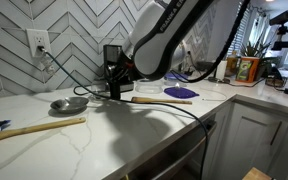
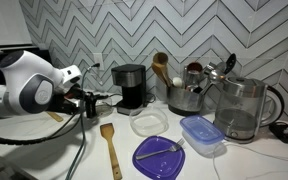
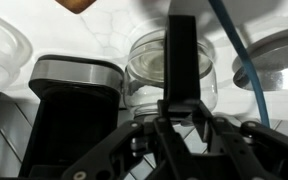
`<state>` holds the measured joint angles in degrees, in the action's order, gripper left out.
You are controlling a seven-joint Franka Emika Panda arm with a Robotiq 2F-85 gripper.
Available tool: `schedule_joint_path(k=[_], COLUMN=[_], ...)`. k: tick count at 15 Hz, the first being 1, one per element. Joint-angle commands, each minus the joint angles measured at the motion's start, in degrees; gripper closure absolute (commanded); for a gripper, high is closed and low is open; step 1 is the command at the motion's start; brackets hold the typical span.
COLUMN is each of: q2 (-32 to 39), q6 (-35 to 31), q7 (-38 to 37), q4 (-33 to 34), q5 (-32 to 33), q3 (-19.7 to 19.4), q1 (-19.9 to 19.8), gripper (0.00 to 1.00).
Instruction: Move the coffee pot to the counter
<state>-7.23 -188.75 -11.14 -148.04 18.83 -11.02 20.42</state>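
Coffee pot [image 3: 149, 75] upright, long axis vertical, just beside coffee machine [image 3: 74, 90] at desk [image 1: 104, 135] level; handle direction can't tell. Arm [image 2: 24, 92] reaches in low, tilted approx. diagonally down. Tool [image 3: 181, 45] right at pot, shows as 1 black bar; open/closed can't tell.

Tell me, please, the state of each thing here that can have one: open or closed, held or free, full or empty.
hand: can't tell if open or closed, most likely holding something.
coffee pot: stands beside the coffee machine, most likely held; hard to see.
glass kettle: upright, lid closed.
blue container: lid on.
utensil holder: upright, holding utensils.
purple plate: a utensil lies on it.
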Motion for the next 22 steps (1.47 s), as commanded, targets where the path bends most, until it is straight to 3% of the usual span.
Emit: schedule_joint_path(k=[1,7,8,13,15,17,19,21,22], q2=[3.45,7.67,7.81,4.93,1.59,-2.11,-6.71,-10.88,-12.54], q6=[-4.94,-10.12,-10.02,-6.19,-0.33,8.64,17.76,27.04,31.71], q7=[0.28,-0.25,-0.30,-1.09,-3.68,-4.70,0.45,5.67,6.24], q4=[1.01,2.84,3.07,3.10,1.92,0.82,-1.11,-0.73,-0.10], q5=[0.61,3.03,3.43,5.54,7.25,5.98,-3.31,-10.69,-11.44], q3=[-1.94,-1.80,-1.75,-1.82,-1.89,-2.43,-4.84,-6.92,-7.01], q1=[1.78,0.88,0.70,0.17,0.68,2.37,7.80,9.58,8.50], gripper=[0.93,0.93,0.54,0.16,0.02,0.00,0.00,0.00,0.00])
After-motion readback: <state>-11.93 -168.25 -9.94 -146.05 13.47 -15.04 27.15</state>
